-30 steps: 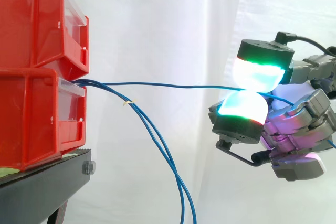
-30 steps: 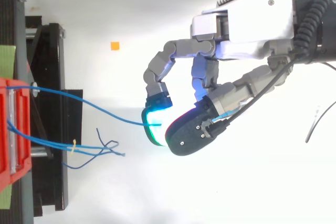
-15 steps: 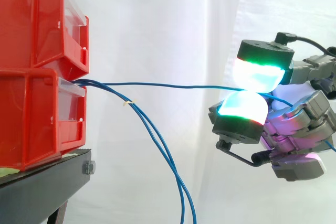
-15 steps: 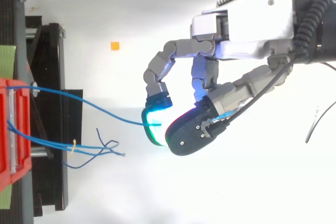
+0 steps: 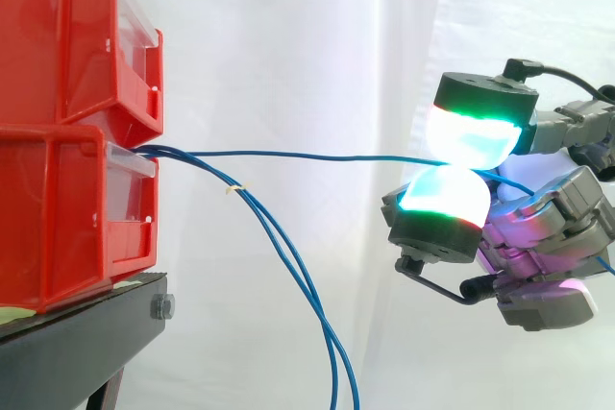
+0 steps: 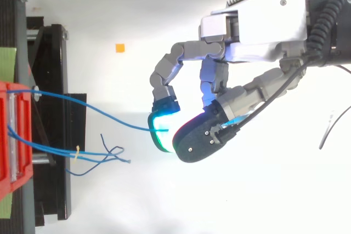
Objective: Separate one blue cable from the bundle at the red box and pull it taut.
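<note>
The single blue cable [image 5: 288, 154] runs nearly level from the lip of the lower red box [image 5: 67, 208] to our hand [image 5: 553, 223], which pinches it between two glowing green pads [image 5: 471, 136]. It is well apart from the bundle [image 5: 307, 287], which droops from the same opening, bound by a pale tie [image 5: 233, 188]. From above we see a slight bow in the strand, so we judge it not fully taut. It looks thin, light, limp and slick. A firm pinch near the free end suits it, pulled gently, since a jerk could slip it or shift the box on its black stand [image 5: 77, 333].
</note>
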Controlling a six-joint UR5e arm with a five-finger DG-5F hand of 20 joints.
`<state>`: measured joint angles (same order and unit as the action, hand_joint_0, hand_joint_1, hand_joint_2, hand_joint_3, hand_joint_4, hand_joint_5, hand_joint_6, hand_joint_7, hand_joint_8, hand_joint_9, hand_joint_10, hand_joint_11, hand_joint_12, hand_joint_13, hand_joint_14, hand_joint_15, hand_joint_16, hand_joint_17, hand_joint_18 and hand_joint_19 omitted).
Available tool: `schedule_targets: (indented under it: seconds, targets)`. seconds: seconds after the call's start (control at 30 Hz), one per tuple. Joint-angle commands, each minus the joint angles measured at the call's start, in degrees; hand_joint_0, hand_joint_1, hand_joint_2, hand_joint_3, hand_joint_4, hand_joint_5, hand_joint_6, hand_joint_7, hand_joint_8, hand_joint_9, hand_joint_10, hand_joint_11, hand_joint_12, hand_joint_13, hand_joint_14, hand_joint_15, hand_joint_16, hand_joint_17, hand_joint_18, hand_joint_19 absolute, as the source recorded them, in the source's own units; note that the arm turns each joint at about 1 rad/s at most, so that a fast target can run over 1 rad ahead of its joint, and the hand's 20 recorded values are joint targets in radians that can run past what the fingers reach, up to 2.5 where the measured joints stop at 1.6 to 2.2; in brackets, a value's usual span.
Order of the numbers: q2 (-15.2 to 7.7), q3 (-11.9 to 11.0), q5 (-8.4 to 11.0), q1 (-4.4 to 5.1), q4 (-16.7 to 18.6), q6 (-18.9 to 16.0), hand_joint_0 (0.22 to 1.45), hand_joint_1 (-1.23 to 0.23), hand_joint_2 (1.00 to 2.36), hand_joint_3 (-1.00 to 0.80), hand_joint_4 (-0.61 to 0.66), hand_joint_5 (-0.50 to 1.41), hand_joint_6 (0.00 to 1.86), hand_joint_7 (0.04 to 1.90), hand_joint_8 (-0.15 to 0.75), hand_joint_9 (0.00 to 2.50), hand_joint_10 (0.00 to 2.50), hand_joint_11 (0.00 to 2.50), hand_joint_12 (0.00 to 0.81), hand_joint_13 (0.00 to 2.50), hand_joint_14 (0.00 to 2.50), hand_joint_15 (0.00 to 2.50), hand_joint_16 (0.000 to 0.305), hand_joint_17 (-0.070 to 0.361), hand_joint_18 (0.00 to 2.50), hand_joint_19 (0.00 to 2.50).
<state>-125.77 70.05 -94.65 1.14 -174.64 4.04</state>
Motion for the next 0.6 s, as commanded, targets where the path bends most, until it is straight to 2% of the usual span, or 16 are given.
schedule_targets:
  seconds: [0.0, 0.57]
  targets:
    - [0.0, 0.0, -0.01, 0.00, 0.0, 0.0, 0.70, -0.78, 1.01, -0.21, 0.03, -0.16, 0.90, 1.05, 0.345, 1.37, 0.40, 1.65, 0.393, 1.43, 0.89, 1.58, 0.052, 0.117, 1.21, 0.92]
    - [0.0, 0.0, -0.01, 0.00, 0.0, 0.0, 0.71, -0.78, 1.01, -0.21, 0.04, -0.16, 0.90, 1.06, 0.357, 1.39, 0.36, 1.63, 0.386, 1.42, 0.92, 1.56, 0.052, 0.116, 1.20, 0.94]
